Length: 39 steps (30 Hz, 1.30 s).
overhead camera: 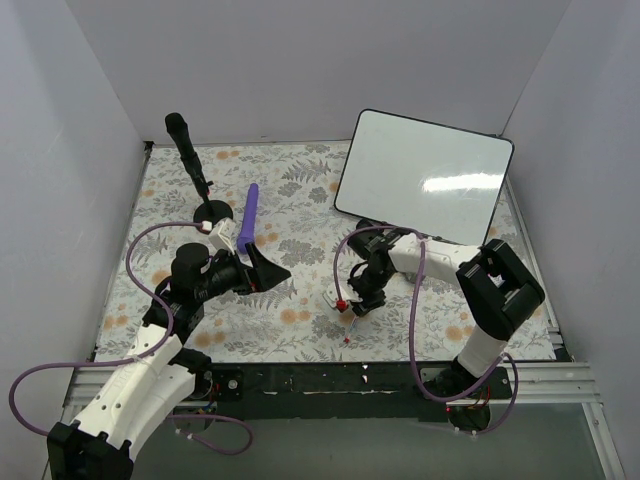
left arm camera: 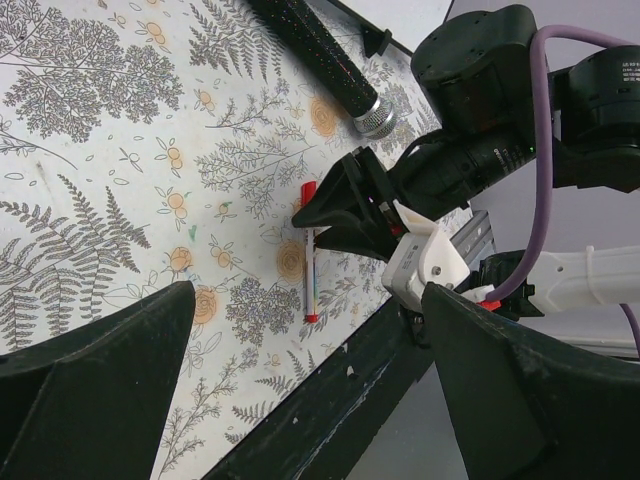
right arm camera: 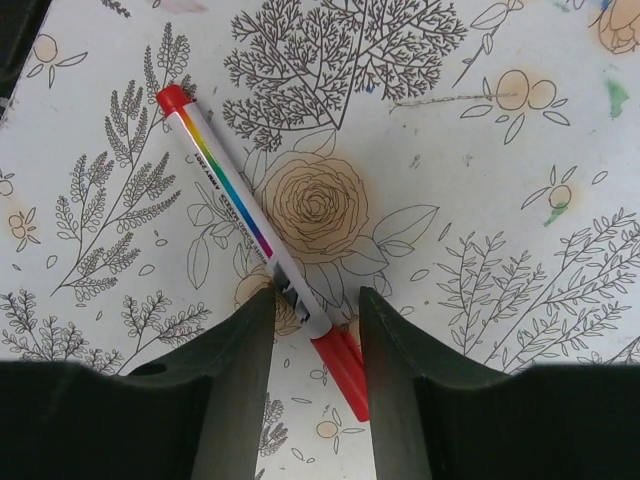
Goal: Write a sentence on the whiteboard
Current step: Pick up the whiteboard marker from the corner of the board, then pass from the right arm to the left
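Partly hidden marker (right arm camera: 250, 235) (red-capped) between right pincer (right arm camera: 317, 297)

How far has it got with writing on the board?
Nothing looks done: the large glossy white board with the black rim is blank. In hand: the right gripper straddles the red-capped white marker with a rainbow stripe, lying on the floral cloth; a firm grip isn't clear. To do: lift, uncap, write the sentence.

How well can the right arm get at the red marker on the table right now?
Probably yes. The right gripper is low over the red marker, which lies flat on the table. The jaws are open with one finger on each side of it, and nothing else is between them.
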Motion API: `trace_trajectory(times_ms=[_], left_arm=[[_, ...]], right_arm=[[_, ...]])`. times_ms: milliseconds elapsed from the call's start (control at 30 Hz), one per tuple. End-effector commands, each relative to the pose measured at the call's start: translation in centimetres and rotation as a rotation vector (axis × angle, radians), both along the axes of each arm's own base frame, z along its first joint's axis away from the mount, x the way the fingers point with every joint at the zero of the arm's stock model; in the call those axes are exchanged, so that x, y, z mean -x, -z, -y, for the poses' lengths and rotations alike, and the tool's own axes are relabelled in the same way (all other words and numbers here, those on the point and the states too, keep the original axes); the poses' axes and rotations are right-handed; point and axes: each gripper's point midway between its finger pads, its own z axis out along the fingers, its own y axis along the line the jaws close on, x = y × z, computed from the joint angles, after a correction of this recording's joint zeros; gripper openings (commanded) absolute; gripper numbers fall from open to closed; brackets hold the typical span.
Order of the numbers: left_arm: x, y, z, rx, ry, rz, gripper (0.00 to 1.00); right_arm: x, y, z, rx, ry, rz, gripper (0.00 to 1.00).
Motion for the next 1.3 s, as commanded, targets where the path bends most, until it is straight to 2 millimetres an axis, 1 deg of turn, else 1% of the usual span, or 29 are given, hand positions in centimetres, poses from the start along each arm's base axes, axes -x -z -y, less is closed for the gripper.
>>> trace_trajectory(times_ms=[0, 67, 100, 133, 167, 200, 300, 333, 367, 400, 433, 467, 500, 533, 567, 633, 667, 733, 767, 833, 867, 967, 1000, 1033, 1067, 1100, 1167, 1200, 1267], left_arm=[[0.3, 0.2, 0.0, -0.002, 0.009, 0.002, 0.98], [0.4, 0.2, 0.1, 0.003, 0.015, -0.001, 0.98], [0.5, 0.2, 0.1, 0.004, 0.018, -0.001, 0.98], [0.5, 0.2, 0.2, 0.008, 0.02, -0.004, 0.98], [0.6, 0.1, 0.3, 0.015, 0.027, -0.005, 0.98], [0.8, 0.2, 0.4, 0.022, 0.032, -0.009, 0.98], [1.2, 0.6, 0.9, 0.058, 0.056, -0.04, 0.98], [1.2, 0.3, 1.1, 0.078, 0.065, -0.028, 0.97], [1.3, 0.5, 1.4, 0.097, 0.071, -0.049, 0.95], [1.4, 0.9, 1.5, 0.103, 0.076, -0.063, 0.95], [1.2, 1.0, 1.8, 0.109, 0.08, -0.063, 0.95], [1.5, 1.2, 2.4, 0.114, 0.096, -0.077, 0.94], [1.2, 1.2, 2.7, 0.113, 0.091, -0.065, 0.93], [1.1, 2.0, 3.1, 0.098, 0.095, -0.093, 0.93], [1.6, 2.4, 3.9, 0.085, 0.127, -0.098, 0.93], [0.9, 3.4, 4.8, 0.054, 0.12, -0.109, 0.93], [1.2, 3.8, 5.5, 0.045, 0.139, -0.112, 0.93], [0.9, 4.1, 6.2, 0.043, 0.15, -0.109, 0.93], [1.1, 5.1, 6.8, 0.031, 0.166, -0.134, 0.93], [0.8, 4.7, 7.7, 0.046, 0.187, -0.119, 0.92], [1.0, 5.7, 8.3, 0.03, 0.205, -0.146, 0.92], [1.2, 5.4, 10.0, 0.043, 0.253, -0.137, 0.91], [1.2, 6.0, 10.4, 0.034, 0.261, -0.148, 0.89], [1.3, 6.0, 10.8, 0.035, 0.275, -0.148, 0.89], [1.6, 5.9, 11.5, 0.037, 0.296, -0.145, 0.85], [1.6, 6.3, 11.8, 0.032, 0.304, -0.157, 0.84], [2.0, 6.6, 12.5, 0.029, 0.325, -0.166, 0.77], [2.0, 6.5, 12.7, 0.035, 0.332, -0.163, 0.75], [2.3, 7.0, 13.1, 0.032, 0.345, -0.18, 0.69]], right_arm=[[-0.6, 0.6, 0.2, 0.05, -0.007, 0.034, 0.41], [-0.6, 1.0, 0.5, 0.071, -0.002, 0.032, 0.36], [-0.5, 1.1, 0.6, 0.076, 0.004, 0.03, 0.31], [-0.6, 1.2, 0.6, 0.079, 0.008, 0.034, 0.28], [-0.6, 1.1, 0.7, 0.085, 0.024, 0.035, 0.25], [-0.7, 1.2, 0.8, 0.091, 0.034, 0.036, 0.2], [-0.4, 0.9, 0.8, 0.091, 0.098, 0.011, 0.12], [-0.4, 0.7, 0.6, 0.081, 0.113, 0.003, 0.1], [-0.5, 0.5, 0.5, 0.067, 0.133, -0.008, 0.1], [-0.1, 0.1, 0.3, 0.051, 0.168, -0.048, 0.08], [0.0, 0.0, 0.2, 0.039, 0.186, -0.059, 0.08], [0.0, -0.6, 0.0, 0.012, 0.211, -0.081, 0.08], [0.1, -0.8, 0.0, 0.004, 0.235, -0.101, 0.07], [0.2, -1.1, 0.0, -0.01, 0.248, -0.112, 0.07], [0.1, -1.9, -0.2, -0.048, 0.263, -0.126, 0.07], [0.0, -2.6, -0.1, -0.078, 0.291, -0.146, 0.06], [0.1, -3.6, -0.4, -0.115, 0.292, -0.15, 0.06], [-0.1, -4.3, -0.3, -0.142, 0.311, -0.155, 0.06], [-0.1, -4.8, -0.4, -0.169, 0.312, -0.154, 0.06], [0.0, -5.3, -0.3, -0.192, 0.318, -0.159, 0.06], [0.2, -5.7, -0.4, -0.208, 0.317, -0.165, 0.05], [0.1, -6.1, -0.6, -0.236, 0.322, -0.169, 0.05], [0.1, -6.2, -0.6, -0.242, 0.323, -0.172, 0.05], [0.0, -6.2, -0.6, -0.245, 0.327, -0.174, 0.05], [0.0, -6.3, -0.7, -0.25, 0.329, -0.177, 0.05], [-0.1, -6.4, -0.7, -0.255, 0.333, -0.18, 0.05], [-0.2, -6.3, -0.8, -0.258, 0.336, -0.182, 0.05], [-0.2, -6.5, -0.8, -0.264, 0.337, -0.186, 0.05], [-0.3, -6.5, -0.9, -0.271, 0.342, -0.192, 0.05]])
